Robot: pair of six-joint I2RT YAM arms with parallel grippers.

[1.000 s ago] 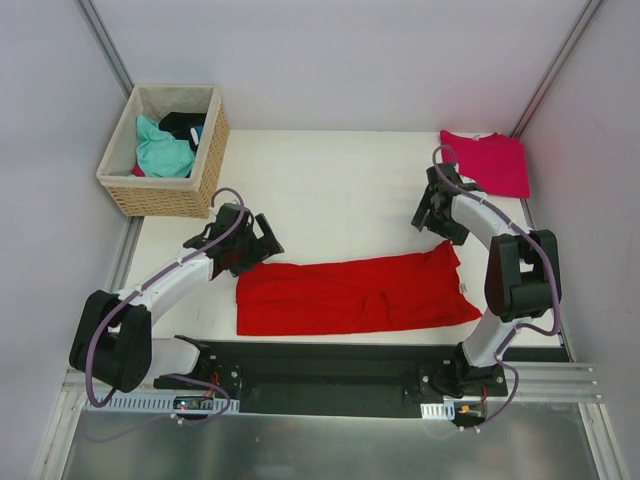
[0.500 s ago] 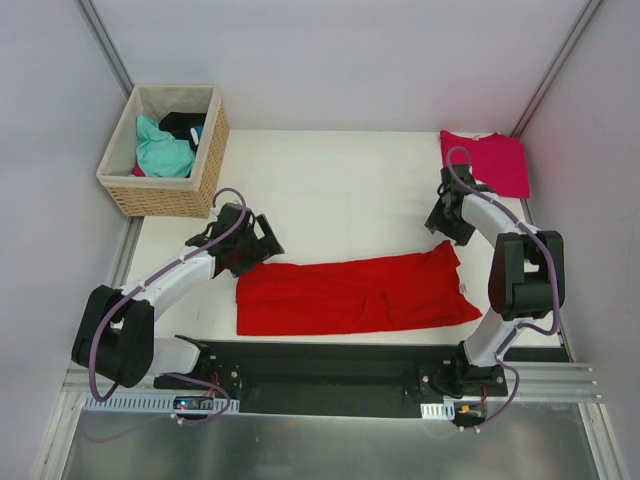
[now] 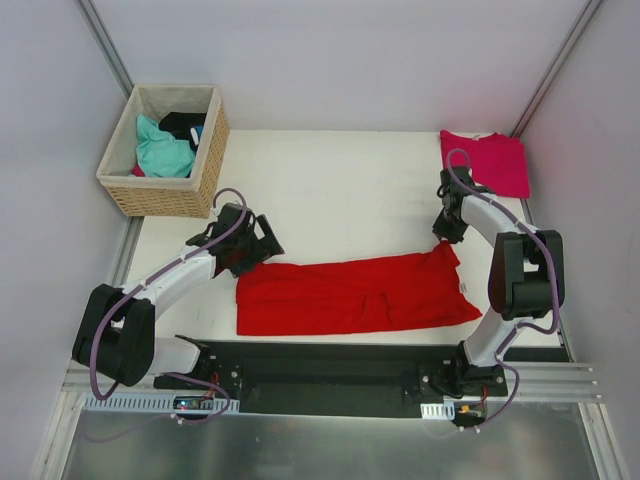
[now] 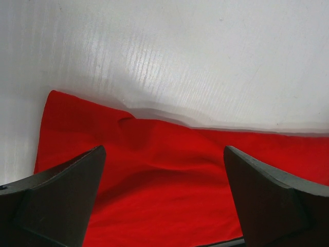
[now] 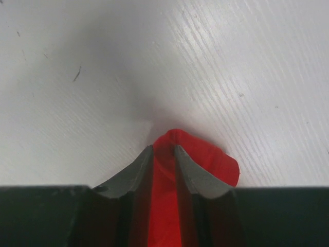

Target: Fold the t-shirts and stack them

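Observation:
The red t-shirt [image 3: 350, 295] lies folded into a long strip across the near part of the table, with a small white label at its right end. A magenta-pink t-shirt [image 3: 487, 160] lies flat at the far right corner. My right gripper [image 3: 443, 238] is at the strip's upper right corner. In the right wrist view my right gripper [image 5: 164, 149] is closing on a pinch of the red cloth [image 5: 213, 160]. My left gripper [image 3: 262, 240] stands at the strip's upper left corner. In the left wrist view my left gripper [image 4: 163, 152] is wide open above the red cloth [image 4: 180, 180].
A woven wicker basket [image 3: 150, 192] with teal and dark clothes stands at the far left corner. White walls close in the table at the back and sides. A black rail [image 3: 330, 365] with the arm bases runs along the near edge.
My right gripper has moved down to the red t-shirt's upper right corner and is closing on the cloth. The left arm has stayed where it was, still open.

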